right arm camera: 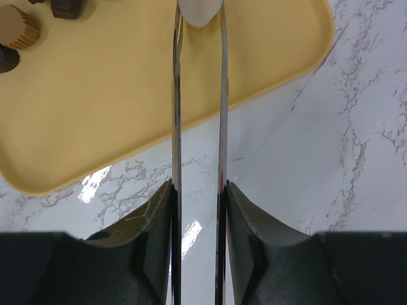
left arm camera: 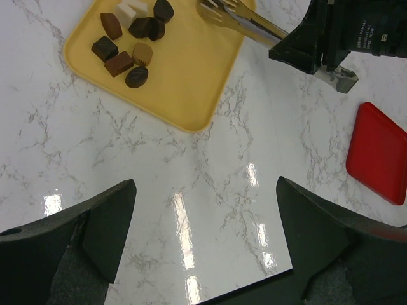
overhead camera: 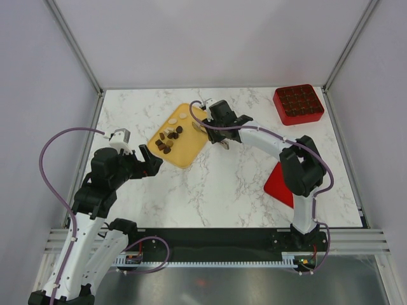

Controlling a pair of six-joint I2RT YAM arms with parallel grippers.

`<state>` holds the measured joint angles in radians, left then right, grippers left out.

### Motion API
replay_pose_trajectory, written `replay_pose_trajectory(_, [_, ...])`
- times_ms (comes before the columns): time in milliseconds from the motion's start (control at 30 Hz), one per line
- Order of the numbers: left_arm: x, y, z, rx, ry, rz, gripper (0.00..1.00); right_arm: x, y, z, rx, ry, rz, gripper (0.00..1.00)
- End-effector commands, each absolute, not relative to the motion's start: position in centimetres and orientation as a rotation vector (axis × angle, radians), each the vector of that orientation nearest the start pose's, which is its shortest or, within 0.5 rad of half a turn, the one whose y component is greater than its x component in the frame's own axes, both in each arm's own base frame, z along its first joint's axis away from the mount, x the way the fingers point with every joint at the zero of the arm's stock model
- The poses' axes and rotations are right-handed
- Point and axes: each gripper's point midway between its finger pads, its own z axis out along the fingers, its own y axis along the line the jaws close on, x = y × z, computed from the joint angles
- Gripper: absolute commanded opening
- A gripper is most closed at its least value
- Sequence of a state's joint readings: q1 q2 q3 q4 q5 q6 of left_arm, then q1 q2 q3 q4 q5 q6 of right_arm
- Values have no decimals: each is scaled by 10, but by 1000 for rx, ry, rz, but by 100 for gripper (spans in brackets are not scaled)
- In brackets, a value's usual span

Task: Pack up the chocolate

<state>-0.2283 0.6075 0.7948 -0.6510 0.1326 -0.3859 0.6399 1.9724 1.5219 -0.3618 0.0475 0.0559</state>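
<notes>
Chocolate [overhead camera: 168, 143]: tiny, light, likely slick and easily marred; on tray [overhead camera: 185, 154], left of centre on tabletop [overhead camera: 241, 184]. Right hand [right arm camera: 198, 190] clamps tongs [right arm camera: 220, 95], tips straddling white piece [right arm camera: 199, 11]; pinch its sides gently. Left hand [left arm camera: 203, 184] wide, empty.

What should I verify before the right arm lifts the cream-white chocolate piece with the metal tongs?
1. Right gripper clamped on the thin metal tongs: ok.
2. Tong tips on both sides of the cream-white oval chocolate: ok. Whether they already pinch it: cannot tell.
3. Left gripper open and apart from the yellow-orange rounded tray: ok.
4. Red gridded box uncovered, grid showing: ok.
5. A free cell in that box: cannot tell, too small in the top view.
6. Marble table between tray and box free of obstacles: ok, the flat red plate lies nearer the arm bases.
</notes>
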Motion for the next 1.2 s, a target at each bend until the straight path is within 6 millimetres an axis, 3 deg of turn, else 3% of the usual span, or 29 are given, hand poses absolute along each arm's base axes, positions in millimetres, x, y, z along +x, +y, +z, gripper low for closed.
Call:
replay_pose_trajectory(0, [225, -88, 229, -75, 2033, -501, 100, 424, 304, 151, -623, 2197, 339, 34])
replay_pose_trajectory(167, [225, -88, 229, -76, 2033, -499, 100, 430, 284, 176, -565, 2179, 339, 33])
replay_pose_trajectory(233, [225, -88, 229, -73, 2034, -500, 100, 438, 262, 190, -511, 2168, 318, 33])
replay_pose_trajectory(433, [225, -89, 229, -72, 2033, -505, 100, 466, 172, 217, -290, 2163, 197, 32])
replay_pose_trajectory(567, [225, -90, 229, -69, 2035, -509, 100, 486, 91, 229, -64, 2152, 55, 32])
replay_pose_trajectory(633, [225, -90, 229, -69, 2037, -511, 100, 491, 65, 234, 18, 2145, 19, 32])
replay_pose_trajectory(667, [225, -90, 229, -69, 2037, -511, 100, 495, 40, 236, 92, 2139, -24, 32])
replay_pose_trajectory(733, [225, -91, 229, -65, 2036, -513, 100, 503, 18, 236, 156, 2133, -57, 32])
replay_pose_trajectory(767, [225, -90, 229, -65, 2036, -513, 100, 510, -8, 242, 239, 2120, -70, 32])
replay_pose_trajectory(900, [225, -90, 229, -65, 2036, -513, 100, 523, -40, 230, 331, 2140, -92, 33])
replay_pose_trajectory(933, [224, -90, 230, -64, 2034, -513, 100, 526, -48, 236, 353, 2128, -99, 33])
replay_pose_trajectory(1167, [225, -90, 229, -67, 2037, -507, 100, 542, -76, 216, 414, 2163, -109, 33])
